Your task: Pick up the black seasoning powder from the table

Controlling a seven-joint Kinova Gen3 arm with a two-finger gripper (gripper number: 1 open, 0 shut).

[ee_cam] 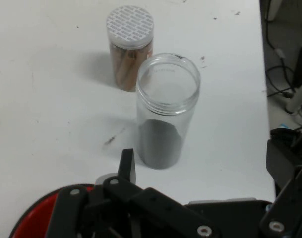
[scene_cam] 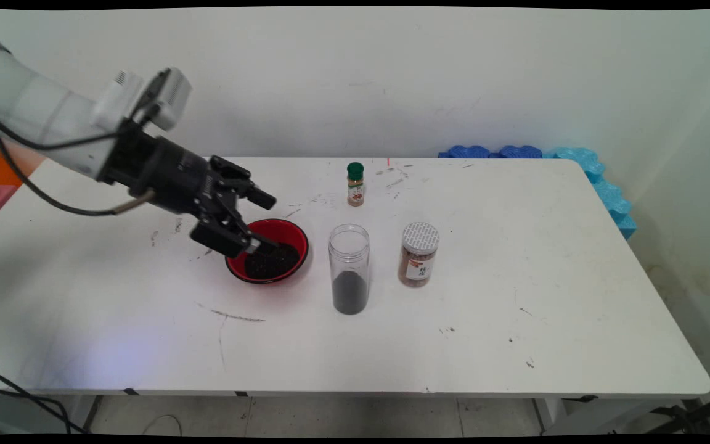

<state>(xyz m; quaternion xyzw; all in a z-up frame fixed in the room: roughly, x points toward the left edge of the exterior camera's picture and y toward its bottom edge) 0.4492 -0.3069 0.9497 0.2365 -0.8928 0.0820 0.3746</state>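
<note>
My black pincer (scene_cam: 261,223), fingers spread wide, tilts down over the far left rim of the red bowl of dark granules (scene_cam: 298,235), centre-left. The lidless clear jar (scene_cam: 349,259), dark-bottomed, stands upright just right of it on the white tabletop (scene_cam: 546,296).

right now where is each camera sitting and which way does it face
Main view: fixed above the table's near side, looking down across it to the wall; the white arm enters from upper left, its end effector at the red bowl.
Hand view: on the hand, looking along the end effector across the table; black linkage and fingers fill the bottom.
Both show: the bowl's rim, the open clear jar holding dark material, and the brown jar.
</note>
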